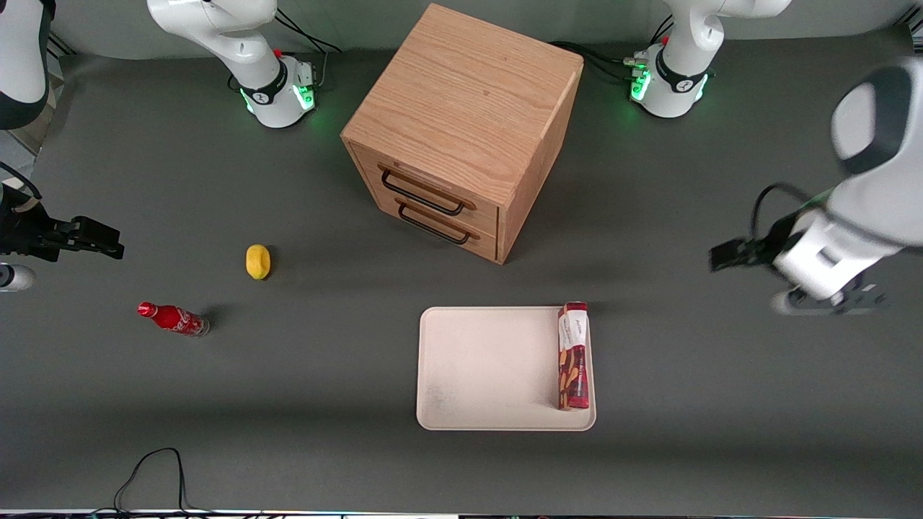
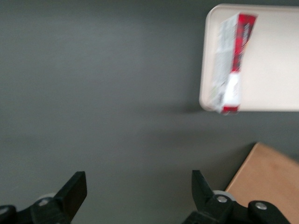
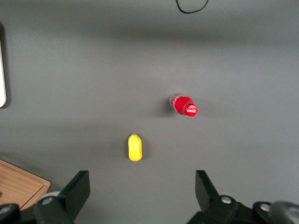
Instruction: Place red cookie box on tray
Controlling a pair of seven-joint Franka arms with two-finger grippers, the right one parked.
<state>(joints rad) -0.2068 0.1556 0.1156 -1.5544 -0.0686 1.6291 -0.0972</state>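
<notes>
So the slim dark-red cookie box (image 1: 573, 356) w/ tan cookie pics and a white label end is lying flat on the big cream-white rectangular tray (image 1: 483, 367), right along the tray edge toward the working arm's end of the table. White end looks like it pokes a bit over the rim, the end nearer the wooden two-drawer cabinet (image 1: 461, 130). Imo it sits at that edge bc that's the side the arm reaches from, shortest drop. Task looks basically done to me.

Left arm's black two-finger gripper (image 2: 138, 191) is up off the table, well apart from the tray, fingers spread wide w/ nothing between them, just bare grey tabletop (image 1: 324, 404) underneath.

Writing: box label has some small print, can't read it. The small red bottle (image 1: 173, 318) lying toward the parked arm's end shows a white Coca-Cola script logo. Little yellow lemon-ish thing (image 1: 257, 261) near it, no markings afaict.
</notes>
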